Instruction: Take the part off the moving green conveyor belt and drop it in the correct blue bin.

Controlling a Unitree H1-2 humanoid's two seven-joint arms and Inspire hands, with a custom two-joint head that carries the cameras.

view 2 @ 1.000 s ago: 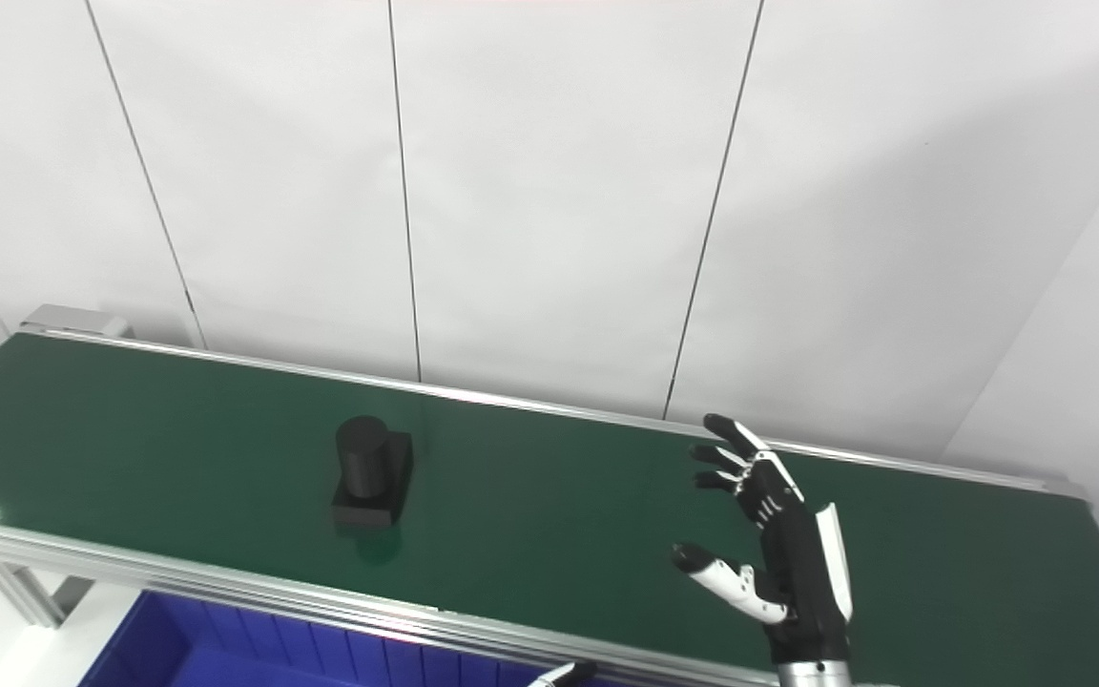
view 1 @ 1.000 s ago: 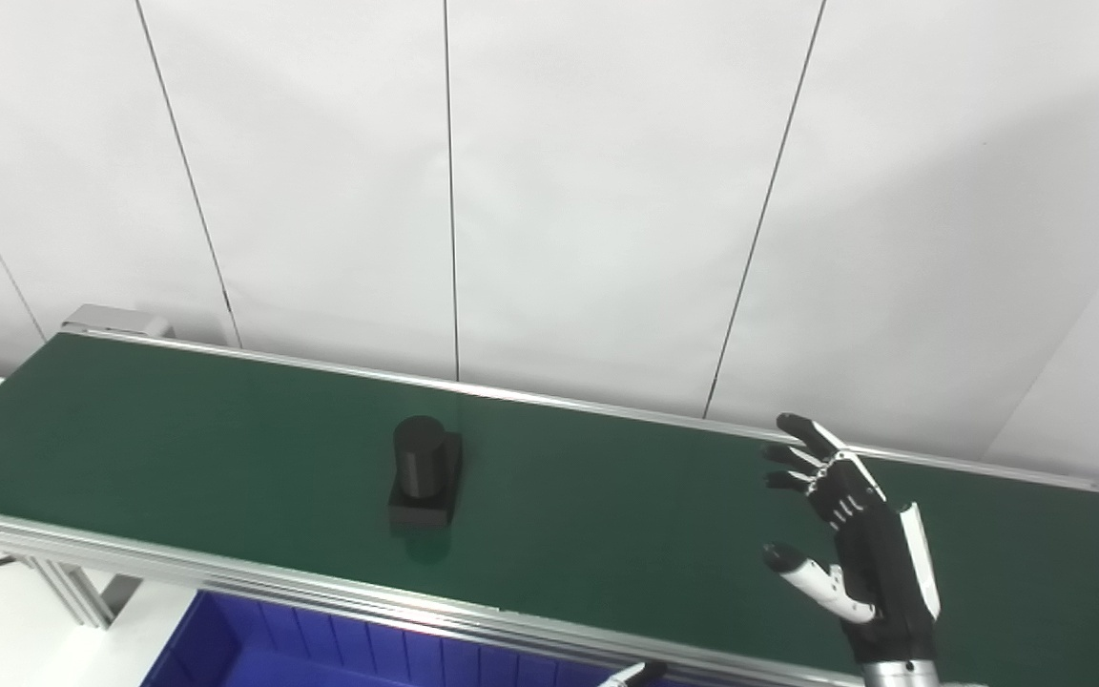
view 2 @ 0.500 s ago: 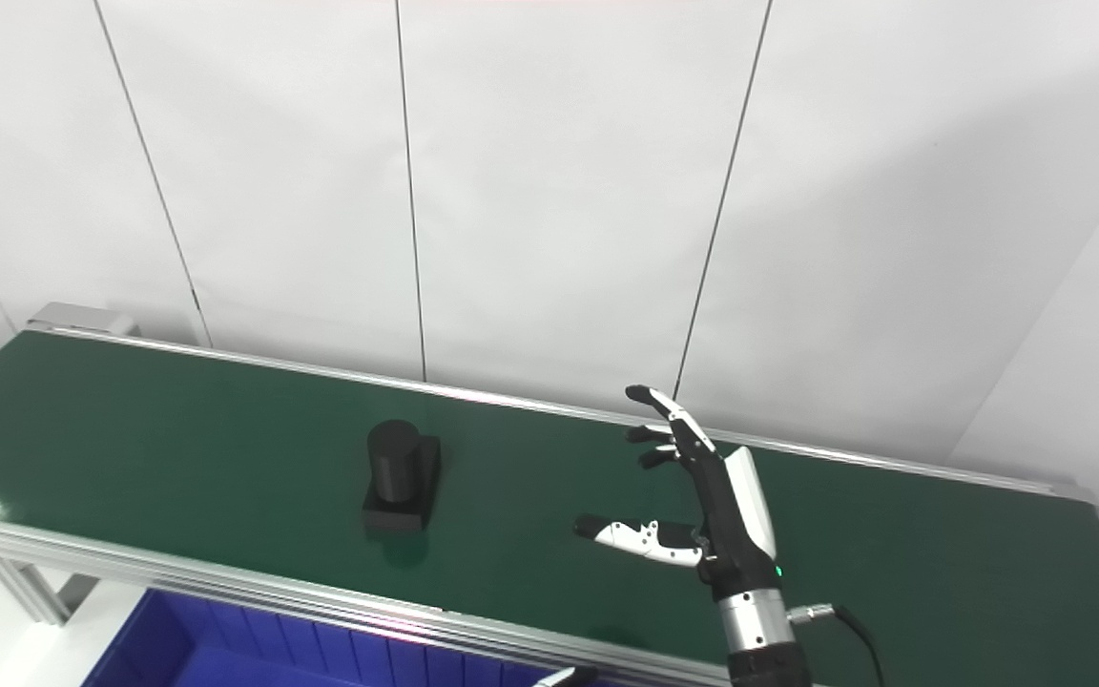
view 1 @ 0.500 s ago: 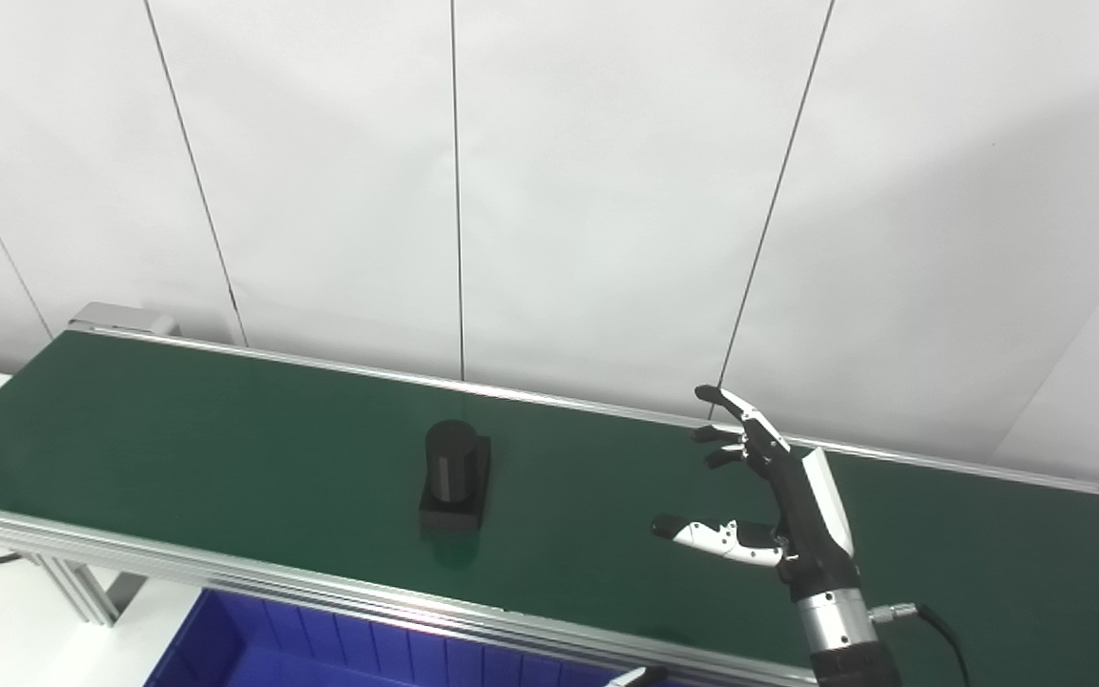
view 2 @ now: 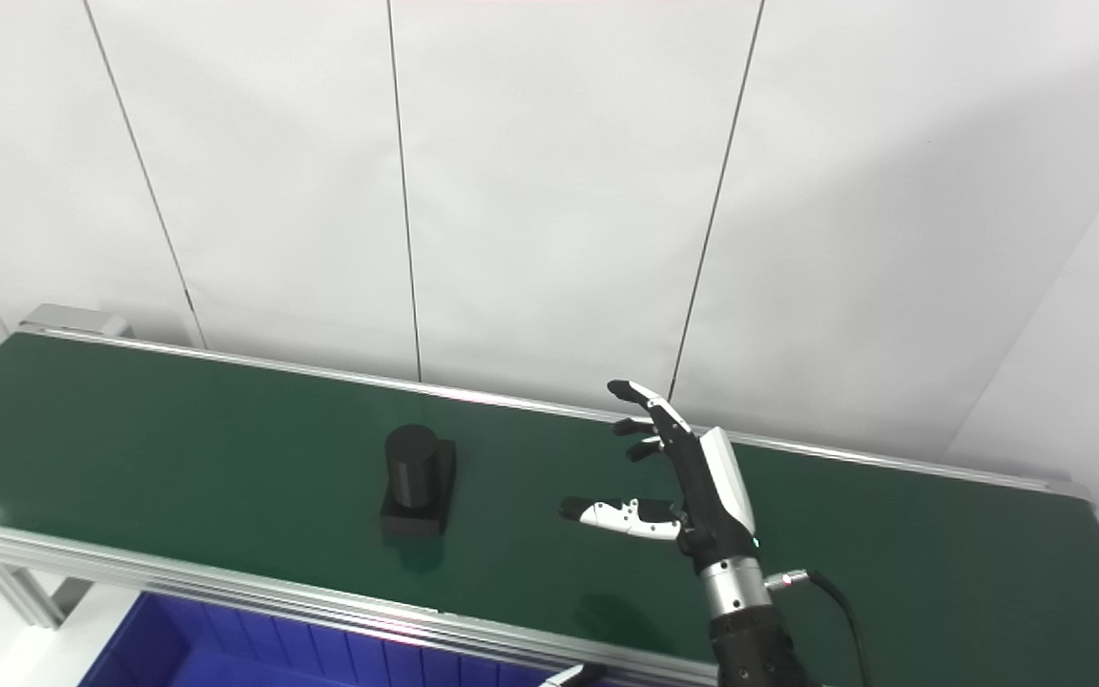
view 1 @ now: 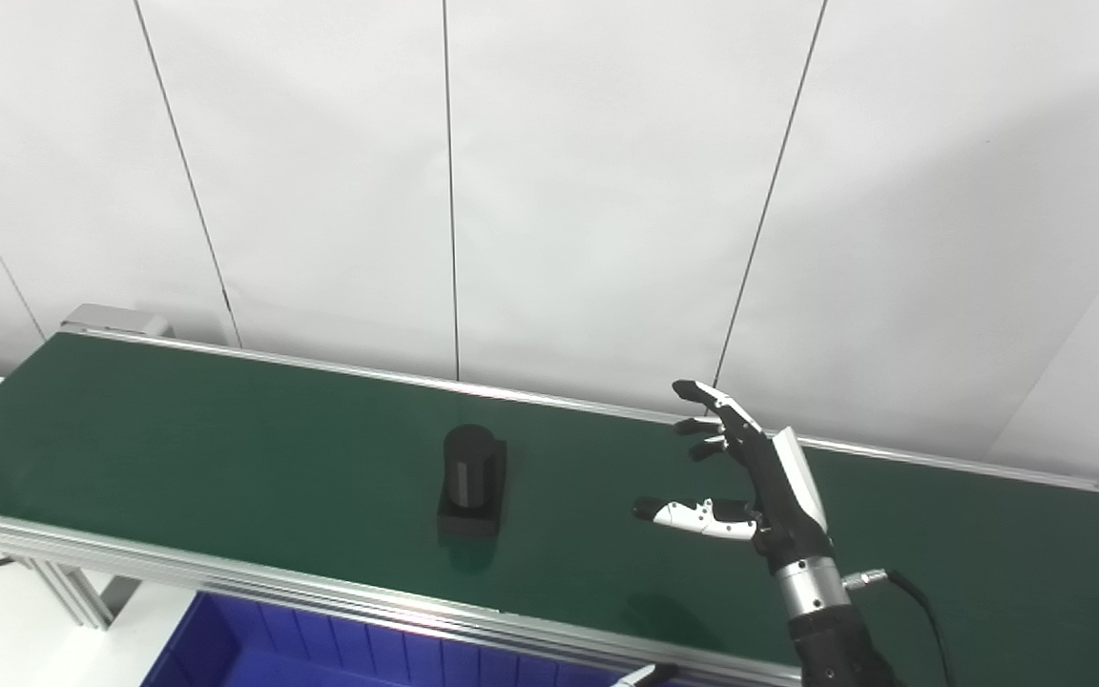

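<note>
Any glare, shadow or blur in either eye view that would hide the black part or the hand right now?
Left eye view: the black part is sharp, with a faint reflection on the belt just in front of it; the right hand is crisp, casting a soft shadow near the front rail. Right eye view: a small glare patch at the belt's left end, far from the part.

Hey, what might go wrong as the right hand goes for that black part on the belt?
The black part stands upright on the green belt, apart from the open right hand. A mistimed closing may knock it over. The blue bin lies just below the near rail, so a nudged part might fall in unsorted.
</note>
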